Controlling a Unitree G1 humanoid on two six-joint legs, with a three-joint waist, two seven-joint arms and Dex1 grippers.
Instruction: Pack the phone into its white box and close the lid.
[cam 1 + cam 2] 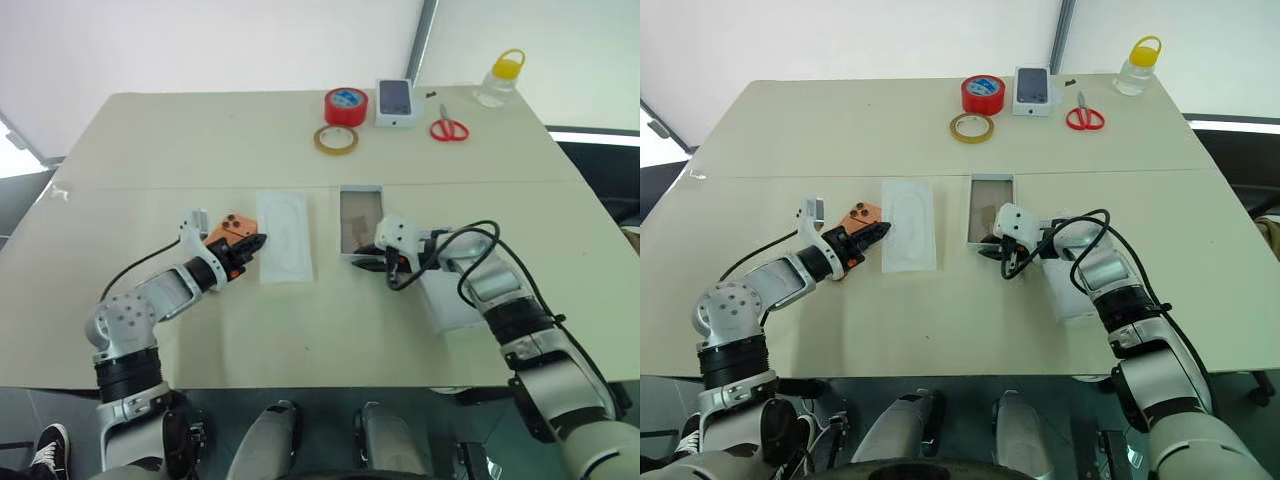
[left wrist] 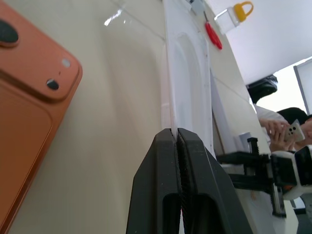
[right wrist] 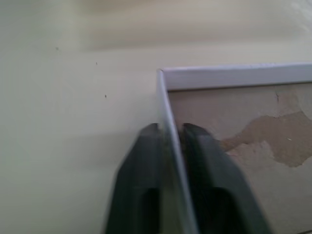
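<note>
Left eye view: the left gripper [image 1: 256, 243], clenched on a white tray's edge, half covers the phone [image 1: 231, 227], the tray [image 1: 284, 236] lies at its 3 o'clock, then the right gripper [image 1: 368, 263] is closing on the white box [image 1: 360, 219] wall.

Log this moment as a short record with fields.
phone: on the table, outside the box, beside the left gripper
white box: open, nothing in it
flat white piece: between phone and box
left gripper: shut, tips at the flat white piece's edge
right gripper: closing on the white box's near wall
far edge: red tape roll, scissors, bottle
</note>
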